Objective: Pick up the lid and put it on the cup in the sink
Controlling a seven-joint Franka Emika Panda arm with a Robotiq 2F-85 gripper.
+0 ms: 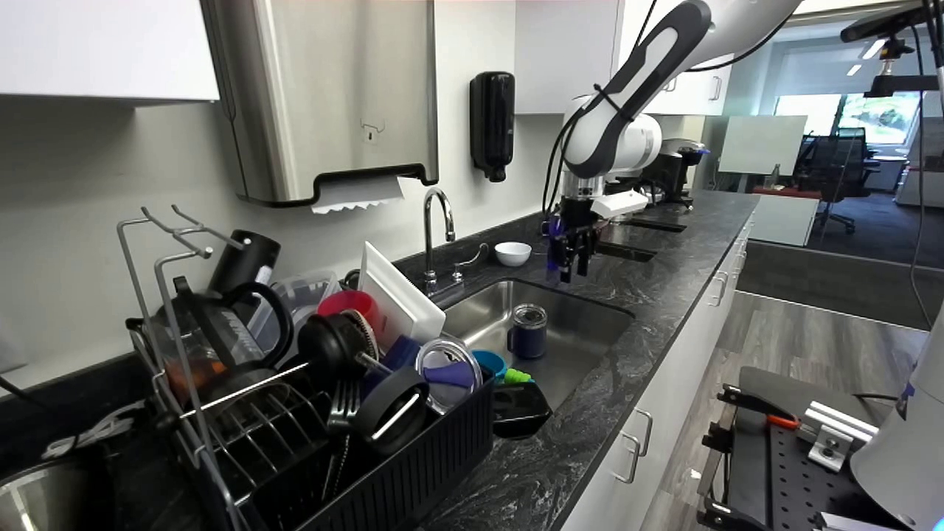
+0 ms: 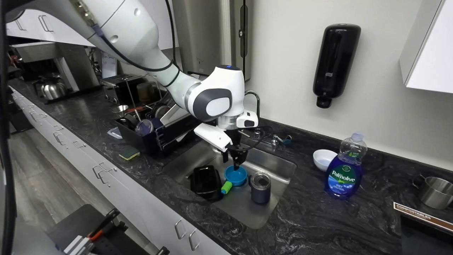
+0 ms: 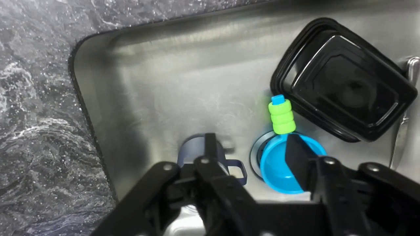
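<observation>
Nearest, wrist view: gripper [image 3: 251,144], fingers parted — only sink, cup & navy mug's handle seen thru the gap. Below it, steel sink [image 3: 183,75]. Blue cup [image 3: 283,170] sits mouth-up, partly over the drain [image 3: 255,156], its green grip [image 3: 283,118] just beside a black tub [image 3: 347,82]. Knife [image 3: 400,141] lies by the tub, partly hidden by it. Navy mug [image 2: 261,193] stands upright nr the cup, handle toward it; its top looks clear, but detail's too small to be sure.

Next to the sink, well apart from gripper: black dish rack [image 1: 424,453], full of mixed dishes. Lid [image 2: 144,128] is there in both exterior views — clear, round, tipped up on edge at rack's end. Sponge [image 2: 129,153] lies on the counter nr rack.

Farther back: tap [image 1: 428,243], then white bowl [image 2: 324,159] w/ soap bottle [image 2: 343,175] just beside. Farthest, on the wall: black dispenser [image 2: 336,63] & steel towel box [image 1: 346,96] w/ paper hanging out.
</observation>
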